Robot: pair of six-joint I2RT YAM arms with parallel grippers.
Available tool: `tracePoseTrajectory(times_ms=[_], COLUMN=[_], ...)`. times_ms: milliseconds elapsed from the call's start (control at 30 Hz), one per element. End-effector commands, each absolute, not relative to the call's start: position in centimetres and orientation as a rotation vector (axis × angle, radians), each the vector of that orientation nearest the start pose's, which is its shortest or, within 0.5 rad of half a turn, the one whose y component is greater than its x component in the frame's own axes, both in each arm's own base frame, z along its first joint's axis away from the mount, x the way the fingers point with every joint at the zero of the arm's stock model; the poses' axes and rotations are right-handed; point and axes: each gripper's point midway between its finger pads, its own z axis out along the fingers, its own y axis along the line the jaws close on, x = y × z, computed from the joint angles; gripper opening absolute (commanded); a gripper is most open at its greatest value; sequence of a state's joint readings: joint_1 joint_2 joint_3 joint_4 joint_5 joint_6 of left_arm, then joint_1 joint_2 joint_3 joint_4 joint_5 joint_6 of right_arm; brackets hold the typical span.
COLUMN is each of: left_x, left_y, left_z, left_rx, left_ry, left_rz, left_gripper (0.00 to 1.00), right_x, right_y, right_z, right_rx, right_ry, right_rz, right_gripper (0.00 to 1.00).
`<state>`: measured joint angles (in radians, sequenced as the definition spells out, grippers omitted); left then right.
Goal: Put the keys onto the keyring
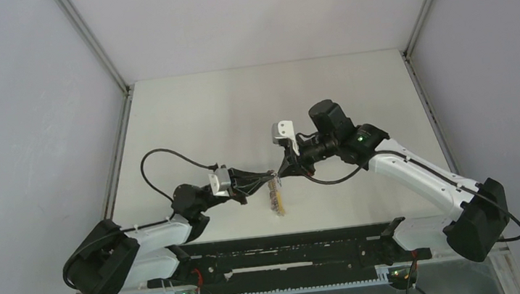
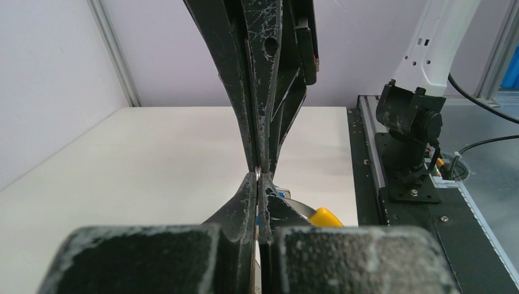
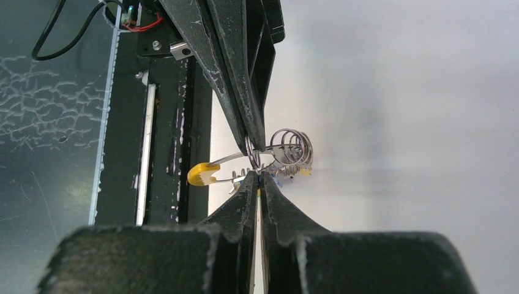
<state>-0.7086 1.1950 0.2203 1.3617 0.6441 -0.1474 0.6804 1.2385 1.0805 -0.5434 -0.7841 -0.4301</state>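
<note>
The one keyring (image 1: pixel 276 200) hung in the air above the table (image 1: pixel 239 113), near its front edge, dangling just below the spot where the two grippers met tip to tip. In the right wrist view it looked like a large safety pin. It had a single yellow cap (image 3: pixel 202 174) at one end, two thin wires running from the cap towards the fingertips, and about three round wire coils (image 3: pixel 294 147) at the far end.

The keys (image 3: pixel 287 173) hung in a small cluster under those coils. Blue and yellow specks showed among them, but they were too small and too bunched to count.

The left gripper (image 3: pixel 256 147) reached in from the opposite side. Its two fingers were pressed tightly together, with a loop of the keyring's wire pinched at the tips. The right gripper (image 3: pixel 258 179) was also pressed together, with no gap between its two fingers. Its tips sat against the lower wire, touching or nearly touching those of the left gripper. I could not tell whether it nipped the wire, a key or nothing.

Both arms angled inwards from their bases on the black rail (image 1: pixel 282 250) at the near edge. The pale table surface around the keyring was otherwise plain, with grey walls on three sides.
</note>
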Motion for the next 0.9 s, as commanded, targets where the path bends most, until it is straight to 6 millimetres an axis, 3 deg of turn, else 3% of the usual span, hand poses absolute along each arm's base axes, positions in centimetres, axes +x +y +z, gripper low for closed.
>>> tracePoseTrajectory(times_ms=[0, 633, 867], left_x=[16.5, 16.6, 16.5], left_y=[-28.5, -28.0, -27.8], left_z=[25.9, 26.4, 26.2], left_rx=[0.886, 0.86, 0.856], left_ry=[0.86, 0.851, 0.852], left_rz=[-1.072, -1.053, -1.05], left_gripper=[0.0, 0.0, 0.0], right_x=[17.7, 17.6, 17.8], right_y=[29.1, 30.0, 29.7], right_z=[22.1, 20.8, 22.1], right_rx=[-1.501, -1.51, -1.509], right_ry=[1.635, 1.681, 1.62], right_rz=[1.067, 1.078, 1.023], right_gripper=[0.0, 0.03, 0.1])
